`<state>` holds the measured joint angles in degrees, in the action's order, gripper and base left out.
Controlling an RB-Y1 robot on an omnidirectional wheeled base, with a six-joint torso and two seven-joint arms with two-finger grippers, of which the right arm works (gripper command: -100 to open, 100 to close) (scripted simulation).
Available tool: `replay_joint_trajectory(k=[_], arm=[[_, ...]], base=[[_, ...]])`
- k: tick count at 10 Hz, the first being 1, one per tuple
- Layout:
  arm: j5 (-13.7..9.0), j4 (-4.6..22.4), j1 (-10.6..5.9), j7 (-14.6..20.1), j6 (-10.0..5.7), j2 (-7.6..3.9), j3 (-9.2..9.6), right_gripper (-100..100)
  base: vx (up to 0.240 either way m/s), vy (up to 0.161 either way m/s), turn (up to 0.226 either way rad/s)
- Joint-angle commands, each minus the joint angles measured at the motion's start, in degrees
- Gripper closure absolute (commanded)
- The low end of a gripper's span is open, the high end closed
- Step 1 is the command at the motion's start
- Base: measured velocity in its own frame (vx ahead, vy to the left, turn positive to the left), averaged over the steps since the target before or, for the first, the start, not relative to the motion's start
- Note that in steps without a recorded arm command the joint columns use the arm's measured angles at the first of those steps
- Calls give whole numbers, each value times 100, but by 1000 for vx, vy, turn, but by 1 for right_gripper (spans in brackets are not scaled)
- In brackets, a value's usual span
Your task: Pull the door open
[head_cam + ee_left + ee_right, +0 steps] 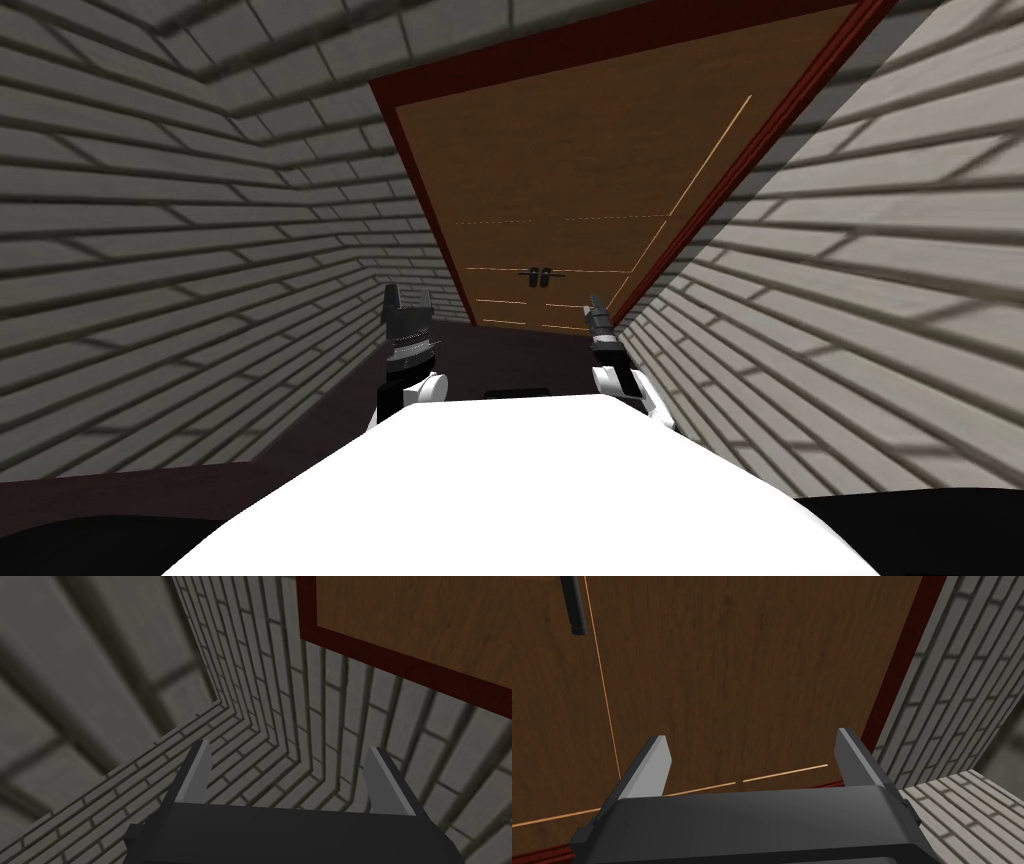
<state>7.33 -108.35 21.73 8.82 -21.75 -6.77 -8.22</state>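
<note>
Faces a brown wood-grain door (560, 190) at the end of a narrow passage, shut flat in its dark red frame (420, 190). Picks out two small dark handles (540, 277) side by side at mid-door, ahead of both grippers and between them, nearer the right one.

Holds the right gripper (752, 737) up close to the door face, fingers spread wide with only air between. Points it at bare panel. Has the frame's edge near on this gripper's right, and a grey brick wall (962, 676) just past that. Catches the end of one handle (574, 606) well off to this gripper's left and farther ahead along the panel, apart from both fingers, not yet touched. Spots a thin pale seam (602, 686) running along the door just beside that handle, passing close by the gripper's left finger.

Holds the left gripper (289, 748) raised too, and open as well, with its fingers standing well apart around empty air. Aims it at the brick wall to the left of the door. Shows a corner of the frame ahead and to this gripper's right, well apart from the fingertips. Touches the door with neither gripper.
</note>
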Motion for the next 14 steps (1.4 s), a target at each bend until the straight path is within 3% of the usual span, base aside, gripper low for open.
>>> replay_joint_trajectory(k=[1,14], arm=[[32,168,-39,140,28,-38,-50,-100],[344,1734,-400,1222,191,-260,-435,-100]], base=[[144,24,29],[155,17,27]])
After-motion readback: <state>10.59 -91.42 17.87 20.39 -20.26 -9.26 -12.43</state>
